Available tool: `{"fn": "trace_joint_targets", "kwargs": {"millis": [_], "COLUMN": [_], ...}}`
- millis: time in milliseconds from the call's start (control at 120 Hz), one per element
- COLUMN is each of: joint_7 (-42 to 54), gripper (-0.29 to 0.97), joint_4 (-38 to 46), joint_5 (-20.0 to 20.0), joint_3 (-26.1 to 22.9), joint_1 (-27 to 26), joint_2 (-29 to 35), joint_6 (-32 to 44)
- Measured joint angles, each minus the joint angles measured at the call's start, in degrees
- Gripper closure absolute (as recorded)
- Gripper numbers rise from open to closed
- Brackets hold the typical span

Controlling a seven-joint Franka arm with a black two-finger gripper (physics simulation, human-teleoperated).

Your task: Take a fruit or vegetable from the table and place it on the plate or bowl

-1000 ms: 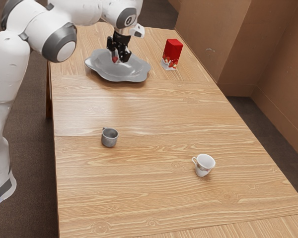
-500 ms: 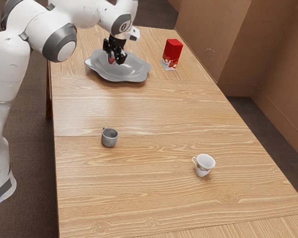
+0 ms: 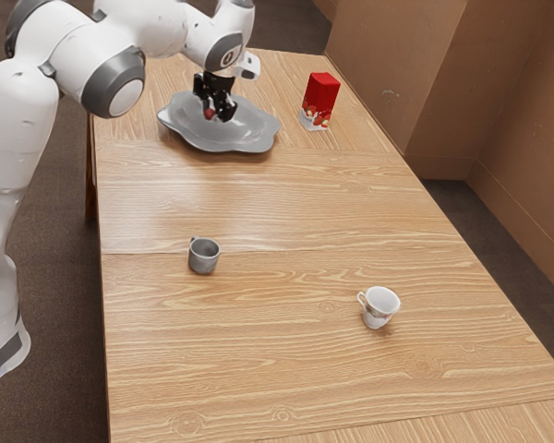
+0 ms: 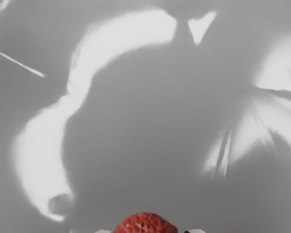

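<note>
step in hand: placement; the gripper [image 3: 214, 107] hangs just above the grey plate [image 3: 251, 135] at the far end of the table [image 3: 305, 212], its fingers drawn close together and clamped from two sides on a small red fruit [image 3: 209, 113]; in the wrist view the fruit sits directly under the hand, with the plate's surface beneath it. next move, as judged: lower slightly, part the fingers to release the fruit onto the plate, then lift straight up; the red box [image 3: 320, 100] stands apart from the plate.

Wooden table [image 3: 305, 351], tan walls [image 3: 499, 83] (dark floor [image 3: 60, 323])
</note>
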State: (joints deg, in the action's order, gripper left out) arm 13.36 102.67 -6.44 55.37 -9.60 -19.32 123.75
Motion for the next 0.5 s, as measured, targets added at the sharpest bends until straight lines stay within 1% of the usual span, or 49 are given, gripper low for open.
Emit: {"fn": "trace_joint_targets", "kwargs": {"millis": [308,325,392,450,475,500], "joint_7": [-1.09,-1.13,-1.10,-1.06,-1.07,-1.10], "gripper": [0.54,0.52,0.33,0.22,0.19,0.16], "joint_4": [1.17,1.19,1.12,0.96,0.67,0.22], "joint_5": [0.06,0.05,-0.13,-0.22,-0.22,-0.25], "joint_3": [-0.31,-0.33,-0.35,-0.36,-0.38,-0.41], "joint_1": [0.08,0.08,0.03,0.01,-0.11,-0.49], "joint_2": [-0.81,-0.87,-0.86,-0.66,0.38,2.99], "joint_6": [1.82,1.86,1.82,1.63,1.30,0.66]}}
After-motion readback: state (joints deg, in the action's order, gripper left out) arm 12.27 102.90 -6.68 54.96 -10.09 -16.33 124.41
